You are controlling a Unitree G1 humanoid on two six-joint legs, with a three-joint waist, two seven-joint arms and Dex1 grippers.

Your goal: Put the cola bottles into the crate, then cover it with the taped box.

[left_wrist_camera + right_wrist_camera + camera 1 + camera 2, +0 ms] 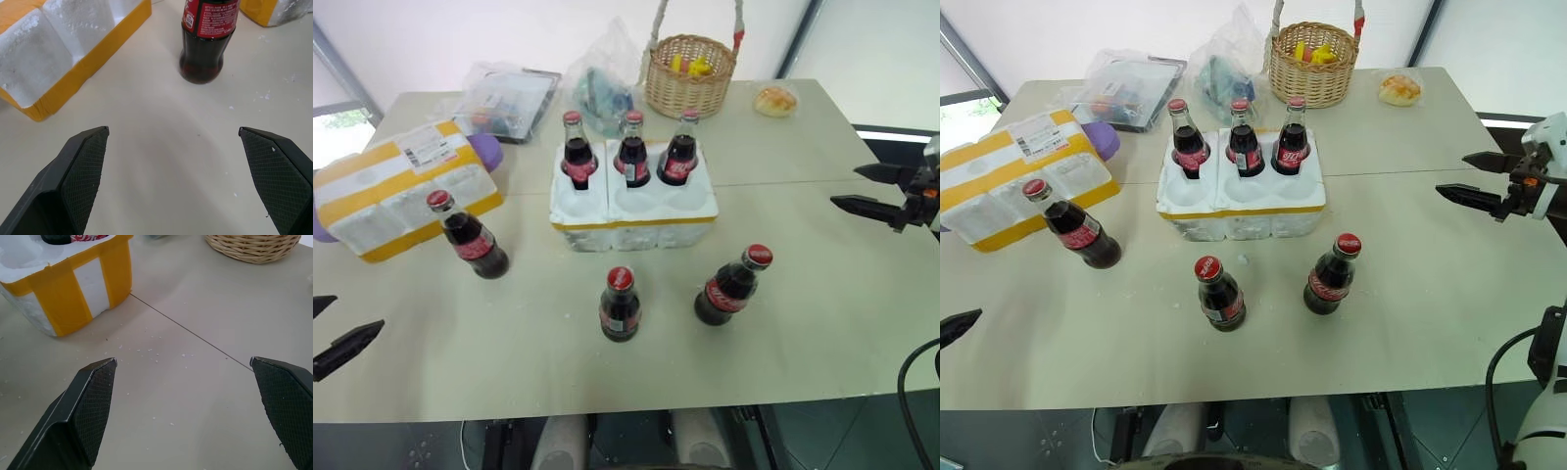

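Three bottles in the crate [636, 211], three loose on the table [822, 323].
Taped box [401, 191] lies left; wicker basket [690, 73] and bags behind. Both grippers [342, 343] [873, 189] spread apart, empty.

Bright, even light, soft shadows, all views sharp.

crate [73, 293] corner and wicker basket [252, 247] beyond wide-spread fingers [90, 404]
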